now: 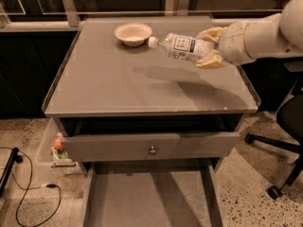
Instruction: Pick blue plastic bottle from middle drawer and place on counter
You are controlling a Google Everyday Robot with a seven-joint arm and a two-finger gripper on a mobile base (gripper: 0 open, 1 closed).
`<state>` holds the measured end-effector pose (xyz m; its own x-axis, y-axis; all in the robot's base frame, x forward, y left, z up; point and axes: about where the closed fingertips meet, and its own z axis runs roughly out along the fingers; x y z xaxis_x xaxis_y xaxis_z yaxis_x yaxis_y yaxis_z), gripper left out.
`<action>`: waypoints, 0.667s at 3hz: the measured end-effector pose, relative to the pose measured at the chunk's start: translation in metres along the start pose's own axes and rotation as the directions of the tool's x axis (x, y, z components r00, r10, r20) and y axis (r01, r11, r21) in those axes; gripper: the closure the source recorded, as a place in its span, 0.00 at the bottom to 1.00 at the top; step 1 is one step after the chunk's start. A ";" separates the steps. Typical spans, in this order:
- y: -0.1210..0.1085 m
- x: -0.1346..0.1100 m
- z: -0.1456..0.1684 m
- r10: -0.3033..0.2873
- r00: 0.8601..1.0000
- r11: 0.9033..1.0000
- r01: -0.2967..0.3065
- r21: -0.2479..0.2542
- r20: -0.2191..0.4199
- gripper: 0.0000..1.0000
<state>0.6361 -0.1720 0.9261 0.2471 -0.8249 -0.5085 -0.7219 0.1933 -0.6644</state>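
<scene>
Translucent plastic: the blue plastic bottle (182,47) is held sideways, clamped at its base by the jaws, above the worktop's (118,84) right rear, cap towards the bowl (133,33).

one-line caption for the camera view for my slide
The bottle hangs sideways in the end effector above the counter, cap toward the bowl, drawer pulled out below.

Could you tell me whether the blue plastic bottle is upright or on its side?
On its side: the gripper holds the blue plastic bottle roughly horizontal above the counter, cap pointing toward the bowl.
</scene>
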 end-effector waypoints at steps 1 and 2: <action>-0.016 0.016 0.027 0.091 0.996 0.996 -0.092 -0.019 -0.014 1.00; -0.014 0.025 0.044 0.177 0.984 0.980 -0.178 -0.087 -0.020 1.00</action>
<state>0.6812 -0.1719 0.8986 0.1025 -0.7883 -0.6067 -0.8079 0.2899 -0.5131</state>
